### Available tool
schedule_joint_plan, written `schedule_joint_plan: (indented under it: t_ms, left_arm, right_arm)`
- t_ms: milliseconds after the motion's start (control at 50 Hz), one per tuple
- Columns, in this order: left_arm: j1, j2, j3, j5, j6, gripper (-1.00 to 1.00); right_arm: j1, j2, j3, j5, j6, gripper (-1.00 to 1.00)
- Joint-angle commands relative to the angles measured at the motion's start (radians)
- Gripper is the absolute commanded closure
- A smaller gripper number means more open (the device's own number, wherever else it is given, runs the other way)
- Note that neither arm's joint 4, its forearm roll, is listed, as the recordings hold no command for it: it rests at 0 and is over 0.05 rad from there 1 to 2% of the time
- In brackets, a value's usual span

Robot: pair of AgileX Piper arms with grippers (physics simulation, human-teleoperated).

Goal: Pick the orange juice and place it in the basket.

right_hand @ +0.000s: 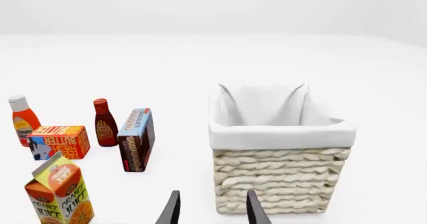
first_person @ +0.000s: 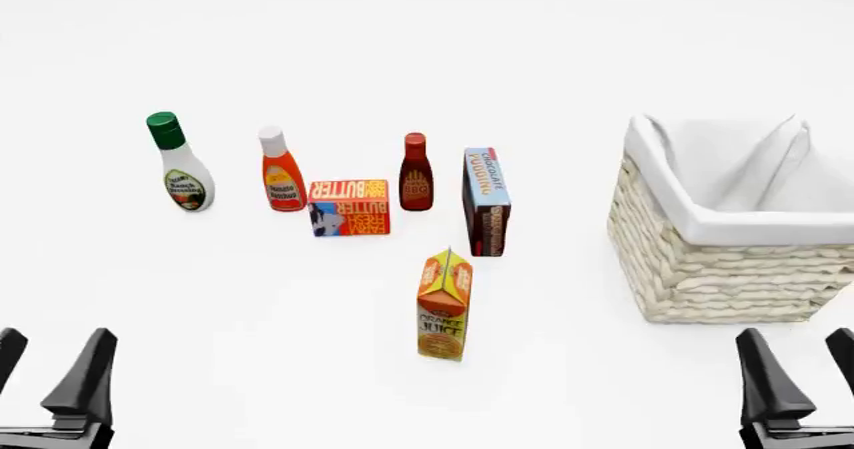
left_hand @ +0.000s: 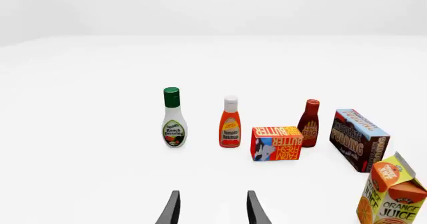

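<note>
The orange juice (first_person: 445, 305) is a small orange and yellow gable-top carton standing upright in the middle of the table; it also shows in the left wrist view (left_hand: 392, 193) and the right wrist view (right_hand: 60, 192). The basket (first_person: 707, 259), cream wicker with white cloth lining, stands at the right, its rim (right_hand: 280, 129) close ahead of the right gripper. My left gripper (first_person: 51, 374) hangs open at the near left, far from the carton. My right gripper (first_person: 798, 374) hangs open at the near right, in front of the basket. Neither holds anything.
Behind the carton stand a ranch dressing bottle (first_person: 178, 164), a ketchup bottle (first_person: 280, 171), a butter box (first_person: 350, 207), a dark sauce bottle (first_person: 415, 173) and a chocolate pudding box (first_person: 486, 201). The table is white.
</note>
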Motion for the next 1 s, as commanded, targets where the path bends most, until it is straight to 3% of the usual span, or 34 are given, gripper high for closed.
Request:
schedule_joint_plan:
  t_ms: [20, 480, 540, 760, 800, 900, 940, 1000]
  left_arm:
    - [0.001, 0.005, -0.002, 0.0, -0.001, -1.0]
    - [-0.001, 0.003, -0.003, 0.002, 0.0, -1.0]
    - [-0.002, 0.002, -0.004, 0.004, 0.0, -1.0]
    - [-0.003, 0.0, -0.004, 0.006, 0.0, -1.0]
    - [-0.003, 0.0, -0.004, 0.007, 0.0, -1.0]
    - [-0.003, 0.0, -0.004, 0.007, 0.0, -1.0]
    - [-0.003, 0.0, -0.004, 0.007, 0.0, -1.0]
    - [-0.003, 0.0, -0.004, 0.007, 0.0, -1.0]
  right_arm:
    - [-0.002, 0.016, -0.002, -0.003, -0.001, -1.0]
    - [-0.003, 0.007, -0.003, 0.002, -0.014, -1.0]
    - [-0.016, -0.006, -0.003, -0.012, 0.012, -1.0]
    - [-0.029, -0.006, -0.015, 0.0, 0.02, -1.0]
    - [0.006, 0.008, -0.009, 0.009, -0.004, -1.0]
    - [0.01, 0.003, -0.018, 0.017, 0.028, -1.0]
    - [0.014, 0.026, -0.024, 0.006, 0.021, -1.0]
    - [0.049, 0.22, -0.042, -0.135, 0.049, -1.0]
